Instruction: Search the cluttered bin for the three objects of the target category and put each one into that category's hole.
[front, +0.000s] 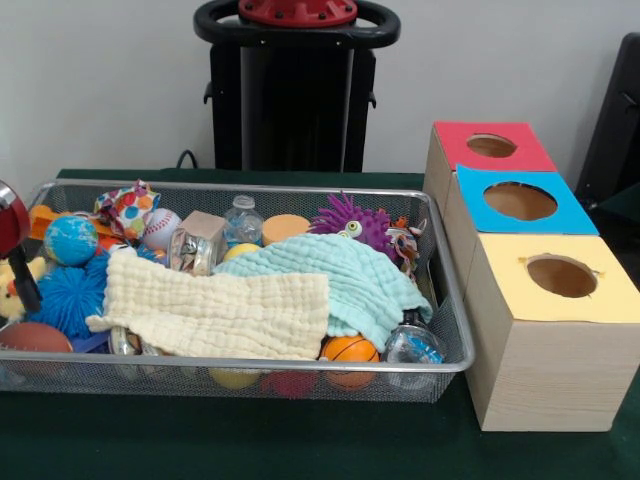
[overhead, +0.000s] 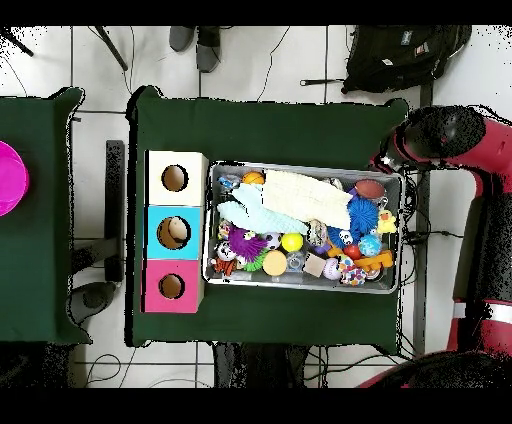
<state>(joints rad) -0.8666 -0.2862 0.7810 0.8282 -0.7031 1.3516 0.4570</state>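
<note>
The silver wire-mesh basket (front: 300, 364) (overhead: 300, 285) stands on the green table, full of toys. A yellow plush chick (front: 12, 290) (overhead: 386, 222) sits at the basket's left end in the front view. My gripper (front: 24, 288) hangs right beside the chick, mostly cut off by the picture's edge, so I cannot see its state. The red arm (overhead: 440, 140) reaches over that end of the basket. An orange-and-black striped plush (front: 404, 238) (overhead: 226, 262) lies at the other end, next to a purple spiky ball (front: 350, 215). The red-topped box's hole (front: 491, 146) (overhead: 171, 286) is open.
A blue-topped hole (front: 520, 201) and a yellow-topped hole (front: 561, 276) sit beside the red one. A cream cloth (front: 215, 310) and a mint cloth (front: 330, 275) cover the basket's middle. A blue spiky ball (front: 70, 295), a globe ball (front: 70, 240) and a small basketball (front: 350, 350) lie around them.
</note>
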